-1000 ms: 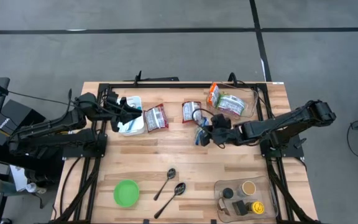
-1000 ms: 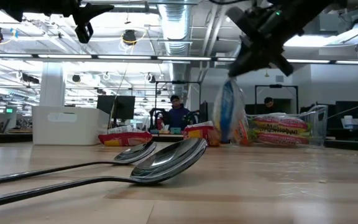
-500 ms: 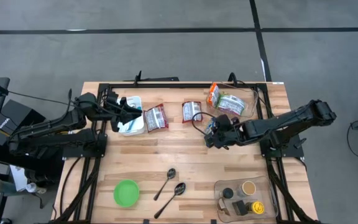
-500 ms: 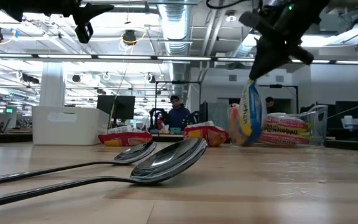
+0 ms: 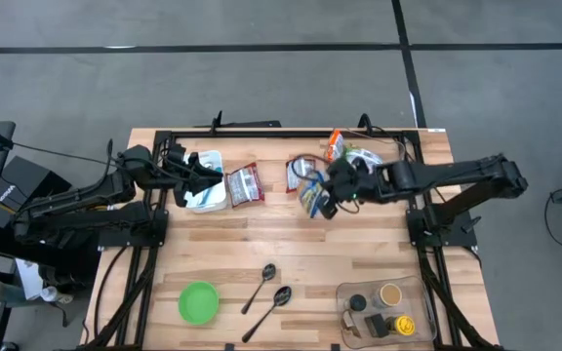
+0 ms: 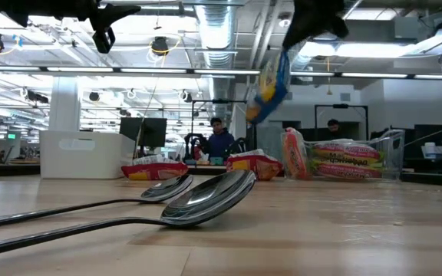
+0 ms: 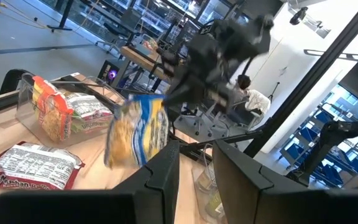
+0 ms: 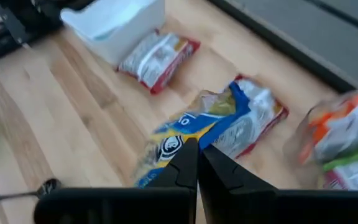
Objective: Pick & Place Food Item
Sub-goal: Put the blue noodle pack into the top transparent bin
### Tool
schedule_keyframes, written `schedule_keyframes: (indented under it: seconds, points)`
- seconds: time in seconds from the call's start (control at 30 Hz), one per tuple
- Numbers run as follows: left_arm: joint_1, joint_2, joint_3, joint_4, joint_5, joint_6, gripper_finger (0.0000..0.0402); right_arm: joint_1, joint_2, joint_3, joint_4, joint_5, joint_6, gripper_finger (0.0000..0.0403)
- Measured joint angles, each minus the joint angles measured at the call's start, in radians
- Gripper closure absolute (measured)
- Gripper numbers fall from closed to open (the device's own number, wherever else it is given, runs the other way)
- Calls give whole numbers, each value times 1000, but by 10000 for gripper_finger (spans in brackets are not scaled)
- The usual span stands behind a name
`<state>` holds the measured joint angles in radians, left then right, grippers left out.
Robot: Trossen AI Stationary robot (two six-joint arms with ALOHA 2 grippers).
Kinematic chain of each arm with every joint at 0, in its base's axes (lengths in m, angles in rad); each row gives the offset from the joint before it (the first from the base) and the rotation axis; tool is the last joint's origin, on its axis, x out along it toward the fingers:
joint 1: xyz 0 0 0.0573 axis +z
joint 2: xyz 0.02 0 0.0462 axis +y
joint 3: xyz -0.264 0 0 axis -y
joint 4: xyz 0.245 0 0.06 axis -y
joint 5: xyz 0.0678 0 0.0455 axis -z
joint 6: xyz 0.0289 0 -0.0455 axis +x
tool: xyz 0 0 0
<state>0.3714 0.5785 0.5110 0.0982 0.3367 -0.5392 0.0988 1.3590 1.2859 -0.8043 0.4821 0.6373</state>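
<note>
A yellow-and-blue snack packet (image 5: pixel 309 198) hangs in mid-air over the table's middle, with my right gripper (image 5: pixel 320 197) shut on it. It shows high above the table top in the low view (image 6: pixel 270 88). My left gripper (image 5: pixel 213 178) waits at the far left above a white box (image 5: pixel 206 193), fingers open (image 7: pixel 196 165) with nothing between them. Two red-edged packets (image 5: pixel 245 183) (image 5: pixel 299 172) lie flat on the table. A clear bin (image 5: pixel 364 161) at the far right holds more packets. My right gripper pinches the packet's upper edge (image 8: pixel 182 144) between its two shut fingers, coming slanting down from the table's right side. The packet hangs below the fingers, lifted clear of the table and tilted, its lower end (image 6: pixel 256 113) swung out to one side.
A green bowl (image 5: pixel 199 302) sits near the front left. Two spoons (image 5: pixel 261 285) (image 5: pixel 276 297) lie at the front middle. A clear tray (image 5: pixel 383 307) with small jars stands at the front right. Black frame rails run along the table's far edge and sides.
My right gripper has risen and rolled at the wrist, drawing toward the table's far edge. The yellow-and-blue packet went up with it, from close to the table top to well above it, and now hangs tilted instead of upright.
</note>
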Motion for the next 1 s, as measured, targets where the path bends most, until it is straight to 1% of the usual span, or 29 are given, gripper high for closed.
schedule_keyframes:
  seconds: [0.2,0.33,0.6,0.73,1.0]
  points:
    - [0,0,0,0,0,0,309,-69,0,121,-87,1,-59,403]
    - [0,0,0,0,-1,0,309,-121,-1,167,-147,1,-73,403]
    - [0,0,0,0,-4,0,309,-238,0,178,-232,1,-73,403]
    - [0,0,0,0,-4,0,309,-306,-1,178,-303,0,-95,403]
    - [0,0,0,0,-3,0,309,-453,-47,179,-457,0,-142,403]
